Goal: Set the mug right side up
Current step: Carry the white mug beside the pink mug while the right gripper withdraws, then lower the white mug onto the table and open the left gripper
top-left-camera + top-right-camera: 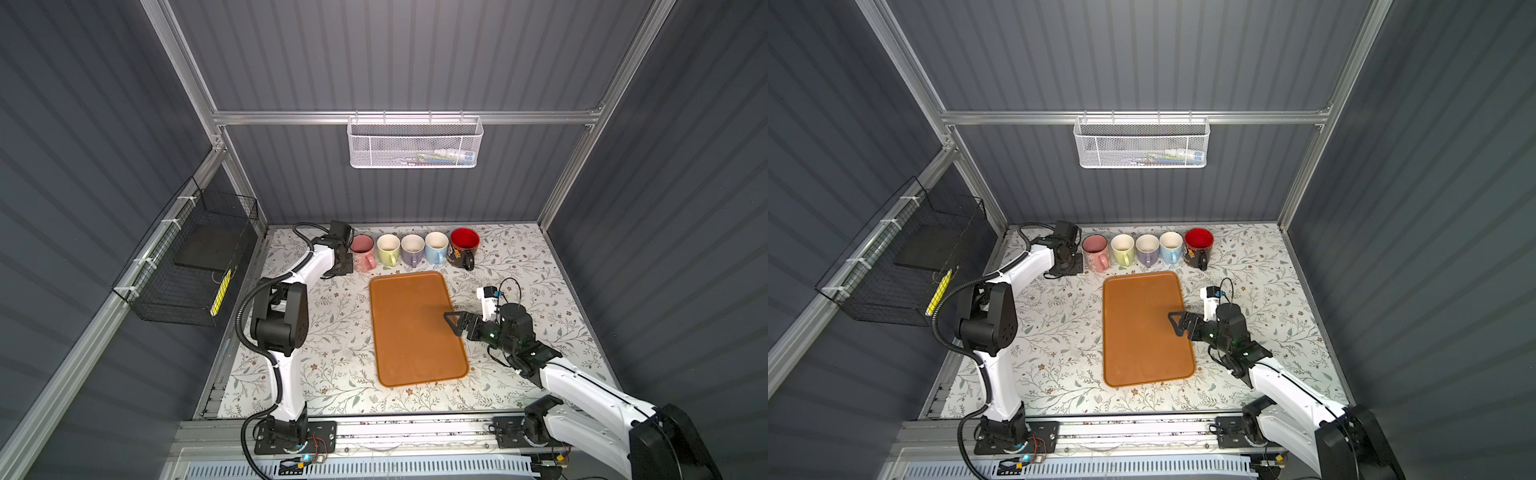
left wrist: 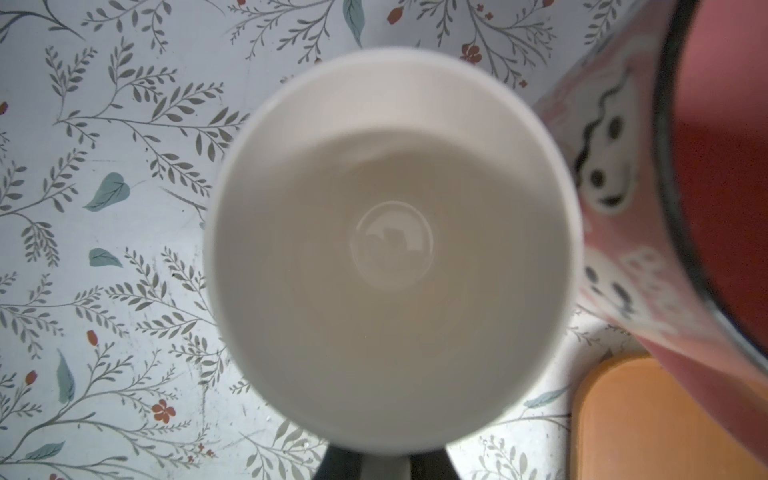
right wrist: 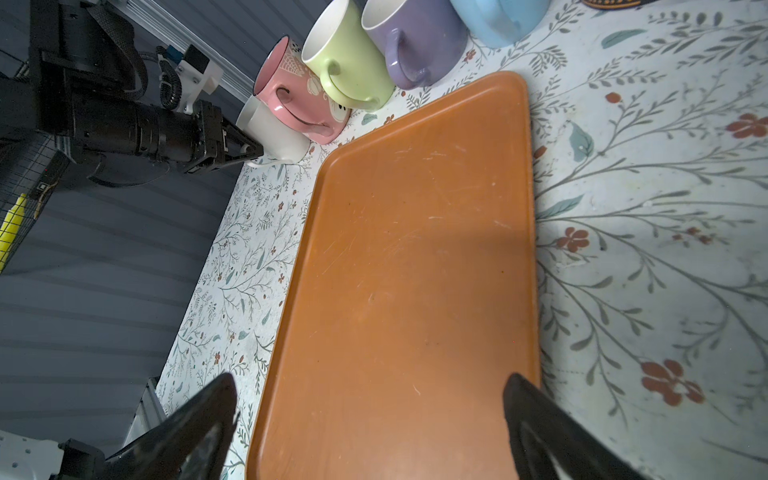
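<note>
The right gripper (image 1: 455,325) hangs over the right edge of the flat orange plastic tray (image 1: 411,332), jaws spread wide and empty. Past the tray's far left corner, the plain white ceramic mug (image 3: 276,133) stands mouth-up just beside the pink patterned ceramic mug (image 3: 299,95), with the left gripper (image 3: 251,150) clamped on it.

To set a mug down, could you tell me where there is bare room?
The orange tray is bare, save the open right gripper over its right edge. The table is free left of it and in front. Crowded: the back row, pink mug to red-lined mug.
</note>
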### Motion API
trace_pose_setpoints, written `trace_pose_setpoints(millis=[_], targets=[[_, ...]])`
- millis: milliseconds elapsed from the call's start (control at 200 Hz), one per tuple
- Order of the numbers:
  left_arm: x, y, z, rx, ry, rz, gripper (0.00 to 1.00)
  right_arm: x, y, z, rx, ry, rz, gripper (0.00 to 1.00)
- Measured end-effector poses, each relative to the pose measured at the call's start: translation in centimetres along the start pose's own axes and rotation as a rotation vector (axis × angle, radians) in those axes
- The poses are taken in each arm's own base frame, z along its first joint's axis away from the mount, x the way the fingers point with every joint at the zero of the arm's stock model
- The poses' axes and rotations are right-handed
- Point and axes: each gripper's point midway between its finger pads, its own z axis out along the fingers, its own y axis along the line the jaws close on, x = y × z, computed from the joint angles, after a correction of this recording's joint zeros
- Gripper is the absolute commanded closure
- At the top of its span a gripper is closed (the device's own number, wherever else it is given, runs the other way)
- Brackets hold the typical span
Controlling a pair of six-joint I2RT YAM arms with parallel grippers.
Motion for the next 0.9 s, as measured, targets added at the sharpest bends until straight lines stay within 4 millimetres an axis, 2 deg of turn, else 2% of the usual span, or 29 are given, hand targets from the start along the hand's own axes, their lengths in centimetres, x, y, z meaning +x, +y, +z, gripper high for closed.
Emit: trace_pose_setpoints(millis=[415,700,896], targets=[[-0.56,-0.18,0.41,0.005,-0.013,-0.004,1.0,0.29,0.4,0.03,-0.032,0.017,0.013,0.01],[-0.57,-0.18,0.41,0.005,-0.014,-0.005,0.81,0.2,0.46,-0.05,-0.038,0.017,0.014,0.01],[-0.88,-0.19,0.37,0.005,-0.026,0.002,0.64,-0.06,0.75,-0.35,-0.048,0.003,0.008,0.01]])
